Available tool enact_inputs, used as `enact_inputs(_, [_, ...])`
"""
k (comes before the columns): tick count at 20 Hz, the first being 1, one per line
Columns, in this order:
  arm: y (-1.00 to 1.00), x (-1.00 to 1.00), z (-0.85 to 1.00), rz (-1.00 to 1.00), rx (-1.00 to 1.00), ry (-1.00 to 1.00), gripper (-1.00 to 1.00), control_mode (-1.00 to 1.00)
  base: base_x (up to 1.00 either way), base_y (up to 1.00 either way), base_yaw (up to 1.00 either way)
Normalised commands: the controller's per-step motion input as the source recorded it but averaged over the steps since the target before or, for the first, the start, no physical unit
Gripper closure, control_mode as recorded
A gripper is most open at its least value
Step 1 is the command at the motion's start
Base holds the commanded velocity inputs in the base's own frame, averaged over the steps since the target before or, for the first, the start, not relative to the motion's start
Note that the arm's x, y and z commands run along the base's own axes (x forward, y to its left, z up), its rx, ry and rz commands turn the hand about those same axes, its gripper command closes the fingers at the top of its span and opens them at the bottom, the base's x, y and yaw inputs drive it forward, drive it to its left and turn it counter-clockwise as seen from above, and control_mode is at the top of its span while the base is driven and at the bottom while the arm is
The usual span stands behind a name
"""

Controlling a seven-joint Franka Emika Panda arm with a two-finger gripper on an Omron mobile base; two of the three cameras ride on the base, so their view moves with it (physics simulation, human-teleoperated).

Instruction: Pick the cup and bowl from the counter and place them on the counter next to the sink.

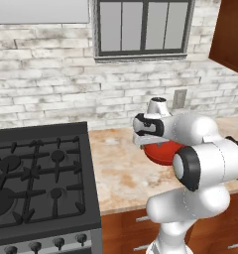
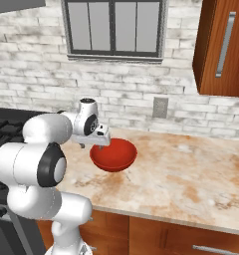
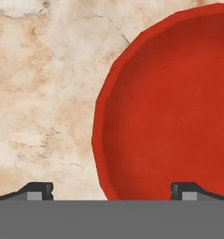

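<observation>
Fingertips (image 3: 39, 190) of the gripper (image 3: 111, 191) rise dark at the foot of the hand view, set wide apart and released, with nothing between them but the rim of the bowl (image 3: 174, 112) and bare stone below. One tip stands over the counter (image 3: 44, 93), the other over the red inside of the bowl, so the rim passes between the two; whether either tip touches the bowl I cannot tell from this angle. In the right base view the white arm bends up from the lower left, and the gripper (image 2: 94, 142) hangs at the near left edge of the bowl (image 2: 114, 155), just above its rim. The bowl sits upright on the counter (image 2: 191, 174), a glossy red shallow round, empty as far as the views show. In the left base view the arm's elbow covers much of the bowl (image 1: 163, 151), leaving its lower side visible beneath the hand. To the left of the counter (image 1: 121, 168) lies the black gas stove (image 1: 39, 178), with its grates and a row of knobs along the front. Behind it all run a pale brick wall (image 2: 37, 84), a wall outlet (image 2: 160, 107) above the counter, a dark-framed window (image 2: 114, 27), and a reddish-brown upper cabinet (image 2: 223, 45) at the far right.
</observation>
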Motion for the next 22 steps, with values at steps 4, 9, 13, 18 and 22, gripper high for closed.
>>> enact_inputs(4, [0.27, -0.14, 0.0, -0.18, -0.05, 0.0, -1.0, -1.0, 0.0, 0.0, 0.0])
enact_inputs(9, [0.01, 0.0, -0.02, -0.12, -0.09, -0.02, -1.0, -1.0, 0.0, 0.0, 0.0])
enact_inputs(13, [0.0, 0.01, 0.0, -0.08, -0.1, -0.01, -1.0, -1.0, 0.0, 0.0, 0.0])
enact_inputs(18, [0.0, 0.1, 0.0, -0.02, -0.04, 0.0, -1.0, -1.0, 0.0, 0.0, 0.0])
enact_inputs(22, [-0.01, 0.26, 0.0, 0.0, 0.0, 0.05, -1.0, -1.0, 0.0, 0.0, 0.0])
